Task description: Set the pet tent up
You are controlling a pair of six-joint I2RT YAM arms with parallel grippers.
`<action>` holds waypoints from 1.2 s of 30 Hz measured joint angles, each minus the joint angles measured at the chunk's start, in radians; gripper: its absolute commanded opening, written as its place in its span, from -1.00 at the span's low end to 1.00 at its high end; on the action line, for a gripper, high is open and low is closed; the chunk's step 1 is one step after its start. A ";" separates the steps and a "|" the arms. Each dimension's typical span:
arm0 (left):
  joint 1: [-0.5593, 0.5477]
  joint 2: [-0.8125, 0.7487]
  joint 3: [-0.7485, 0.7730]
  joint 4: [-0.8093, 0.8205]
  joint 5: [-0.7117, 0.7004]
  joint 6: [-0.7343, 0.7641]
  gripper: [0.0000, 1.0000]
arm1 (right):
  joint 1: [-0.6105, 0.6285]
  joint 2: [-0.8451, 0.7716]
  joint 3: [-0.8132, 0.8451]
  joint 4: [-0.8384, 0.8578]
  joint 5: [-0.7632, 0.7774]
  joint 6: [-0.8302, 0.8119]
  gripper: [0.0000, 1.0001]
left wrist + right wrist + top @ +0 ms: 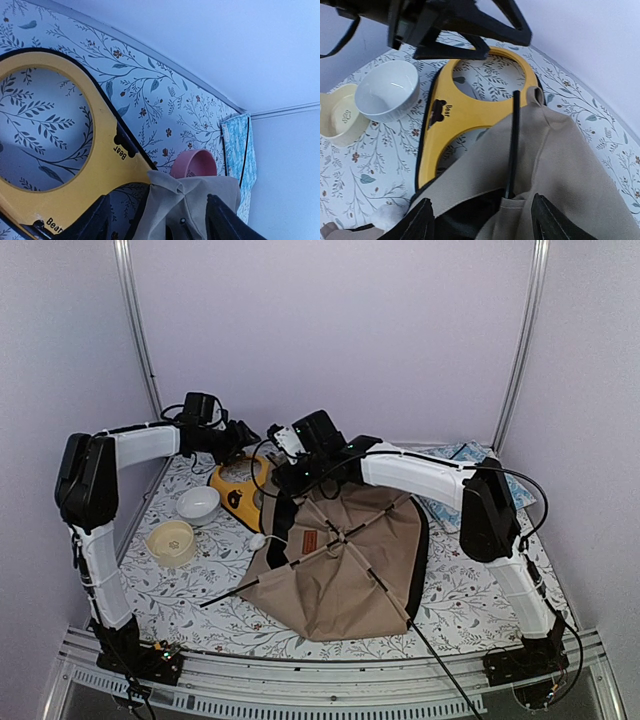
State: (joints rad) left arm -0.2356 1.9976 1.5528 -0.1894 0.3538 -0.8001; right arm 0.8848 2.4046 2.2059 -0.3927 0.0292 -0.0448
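The tent (pixel 345 560) lies slumped mid-table, its far corner overlapping the feeder (pixel 238 490). The left gripper (pixel 157 197) and right gripper (pixel 482 199) both gape wide with canvas between their fingers, clamping nothing.

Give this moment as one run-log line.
pet tent: sagging, not set up | left gripper: at its far corner, grip unclear | right gripper: straddles pole, grip unclear

Bright, even, cool diffuse light casts only faint shadows (wrist views soft at near edges).
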 measured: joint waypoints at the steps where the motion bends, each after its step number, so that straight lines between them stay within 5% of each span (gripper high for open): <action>1: 0.000 0.000 -0.006 0.001 0.003 -0.001 0.31 | -0.003 0.002 -0.001 -0.006 0.022 -0.005 0.29; 11: 0.001 0.000 -0.065 0.027 0.024 -0.002 0.38 | -0.027 0.019 -0.055 -0.032 0.169 -0.009 0.16; 14: 0.001 0.001 -0.068 0.037 0.035 -0.004 0.38 | -0.027 0.037 -0.054 -0.032 0.154 -0.013 -0.16; 19: 0.001 0.001 -0.075 0.062 0.062 -0.005 0.25 | -0.029 0.058 -0.052 -0.054 0.136 -0.013 -0.98; 27: 0.002 0.000 -0.203 0.156 0.130 -0.006 0.10 | -0.054 0.028 -0.062 -0.072 0.042 0.021 -1.00; 36: -0.006 -0.026 -0.343 0.327 0.253 -0.035 0.08 | -0.074 -0.190 -0.205 -0.010 -0.085 0.112 -1.00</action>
State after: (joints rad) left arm -0.2417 1.9717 1.2098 0.1379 0.6067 -0.8352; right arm 0.8104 2.2150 2.0010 -0.4023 -0.0563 0.0673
